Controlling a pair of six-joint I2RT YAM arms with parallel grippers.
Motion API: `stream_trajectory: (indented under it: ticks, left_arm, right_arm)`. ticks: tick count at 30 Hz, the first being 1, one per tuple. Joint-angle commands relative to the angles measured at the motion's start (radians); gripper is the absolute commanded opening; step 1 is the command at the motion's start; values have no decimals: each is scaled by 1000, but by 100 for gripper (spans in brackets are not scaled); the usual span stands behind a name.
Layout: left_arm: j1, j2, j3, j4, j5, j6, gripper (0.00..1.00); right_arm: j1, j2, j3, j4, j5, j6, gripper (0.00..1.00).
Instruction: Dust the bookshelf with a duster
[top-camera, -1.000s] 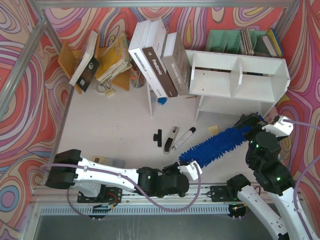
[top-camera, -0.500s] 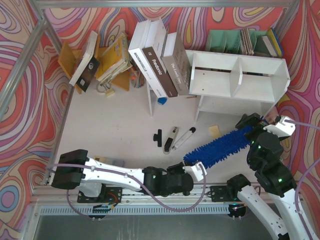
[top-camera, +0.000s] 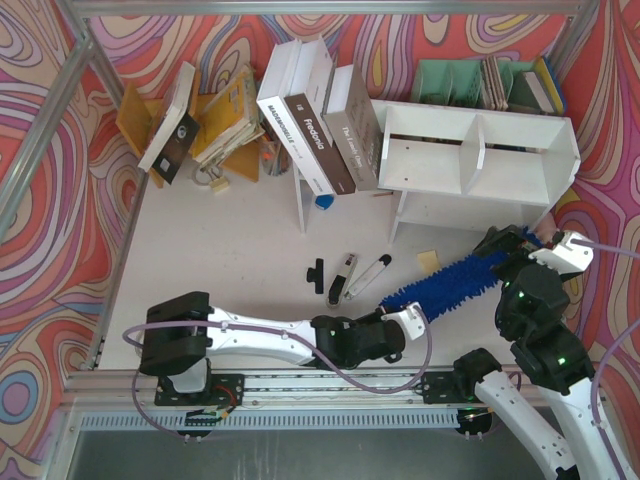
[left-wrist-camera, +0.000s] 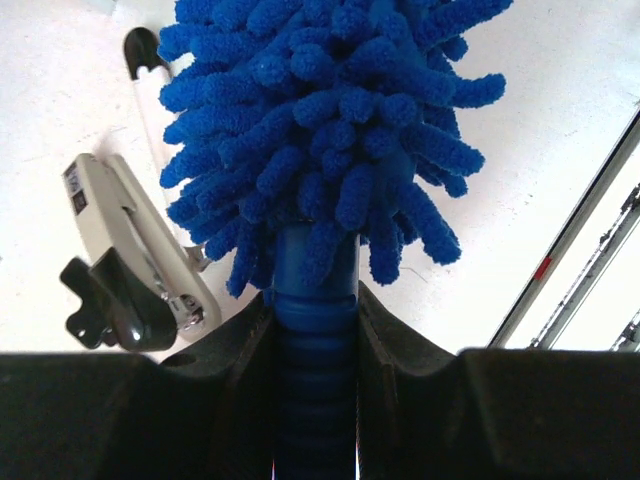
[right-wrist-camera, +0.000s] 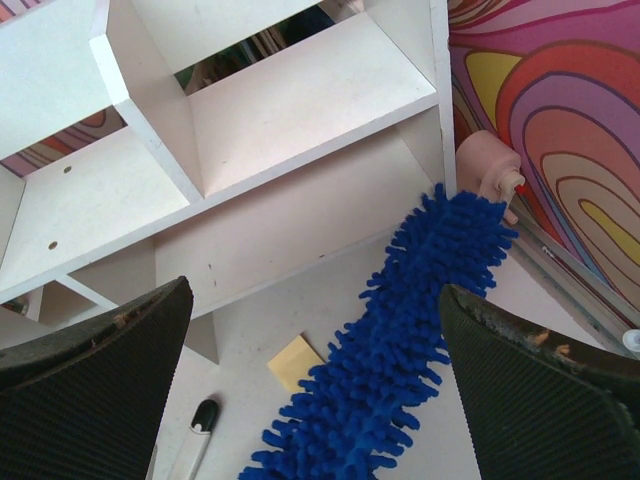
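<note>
Duster (top-camera: 445, 283): handle clamped in left claw (top-camera: 405, 320), fluffy head slanting across tabletop (top-camera: 250, 250) toward bookshelf (top-camera: 478, 150); right claw (top-camera: 497, 245) spread wide, empty, above its far end.

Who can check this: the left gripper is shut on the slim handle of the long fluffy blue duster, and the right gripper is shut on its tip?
The right gripper is open, not shut: the right wrist view shows its fingers spread wide, with the tip of the long fluffy blue duster ungripped between them. The left gripper is shut on its slim handle.
</note>
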Motion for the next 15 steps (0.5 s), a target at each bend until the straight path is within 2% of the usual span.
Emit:
stream_trajectory:
  ticks: [1, 7, 15]
  left_arm:
    - [9, 42, 20, 18, 43, -30, 0]
    - [9, 56, -14, 15, 57, -85, 0]
    - [9, 11, -42, 36, -45, -112, 0]
  right_arm:
    - [0, 6, -5, 32, 22, -15, 99]
    - [0, 6, -11, 40, 18, -18, 99]
    - [0, 6, -12, 39, 17, -17, 99]
